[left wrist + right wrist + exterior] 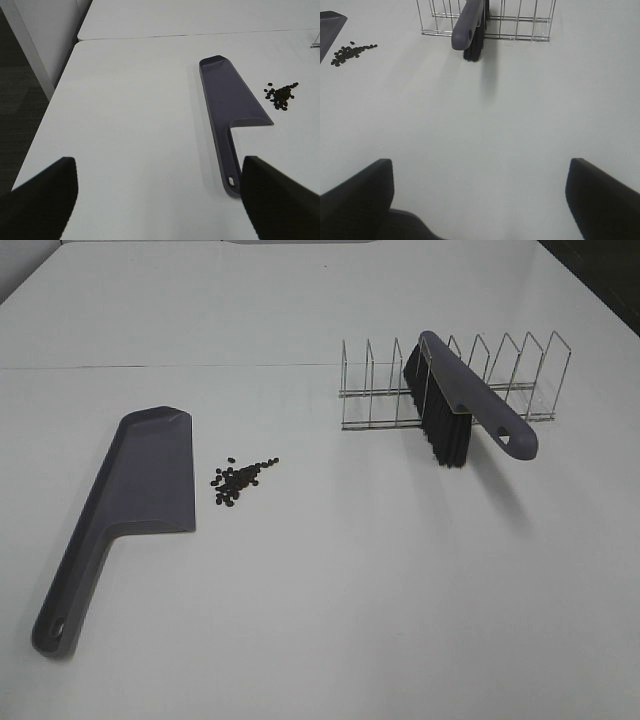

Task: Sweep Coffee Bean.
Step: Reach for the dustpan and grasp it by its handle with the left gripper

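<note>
A small pile of dark coffee beans lies on the white table, just right of the grey-purple dustpan, which lies flat with its handle toward the front left. The grey-purple brush rests in a wire rack, bristles down, handle sticking out toward the front right. In the left wrist view the dustpan and beans lie ahead of my open, empty left gripper. In the right wrist view the brush and beans lie far ahead of my open, empty right gripper.
The table's left edge drops to a dark floor. A seam runs across the table behind the dustpan. Neither arm shows in the exterior high view.
</note>
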